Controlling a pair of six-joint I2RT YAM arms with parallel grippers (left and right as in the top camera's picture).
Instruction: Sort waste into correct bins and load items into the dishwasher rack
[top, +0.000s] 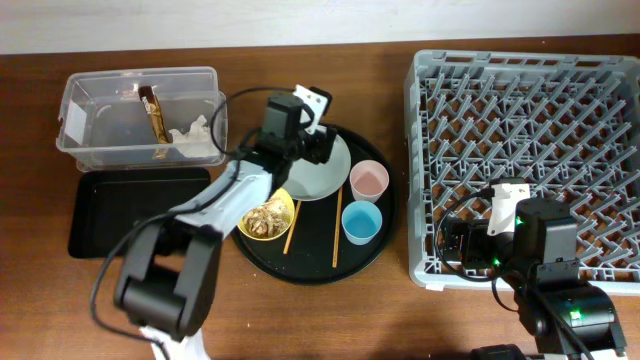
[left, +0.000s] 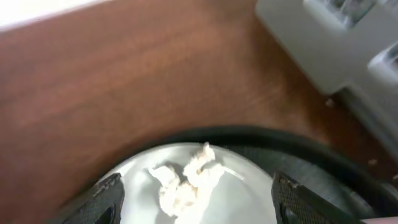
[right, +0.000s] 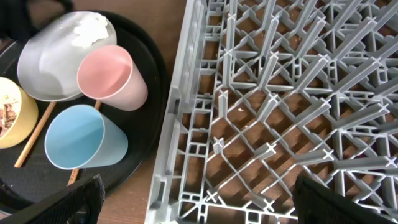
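Observation:
My left gripper (top: 305, 140) is open over the far edge of the pale green plate (top: 322, 178). A crumpled white tissue (left: 186, 182) lies on the plate between its fingers (left: 199, 200). The yellow bowl (top: 267, 217) holds food scraps. The pink cup (top: 369, 180), blue cup (top: 361, 223) and two chopsticks (top: 337, 228) sit beside it. The clear tub (top: 90, 100) holds the wrapper stick (top: 153, 112) and tissue (top: 195, 137). The black rectangular tray (top: 135, 212) is bare. My right gripper (right: 199, 205) is open and empty over the front left corner of the grey rack (top: 530, 150).
The plate, bowl, cups and chopsticks all rest on a large round black tray (top: 300, 262) between the bins and the rack. The tub stands behind the black rectangular tray at the table's left. The rack (right: 280, 93) holds nothing.

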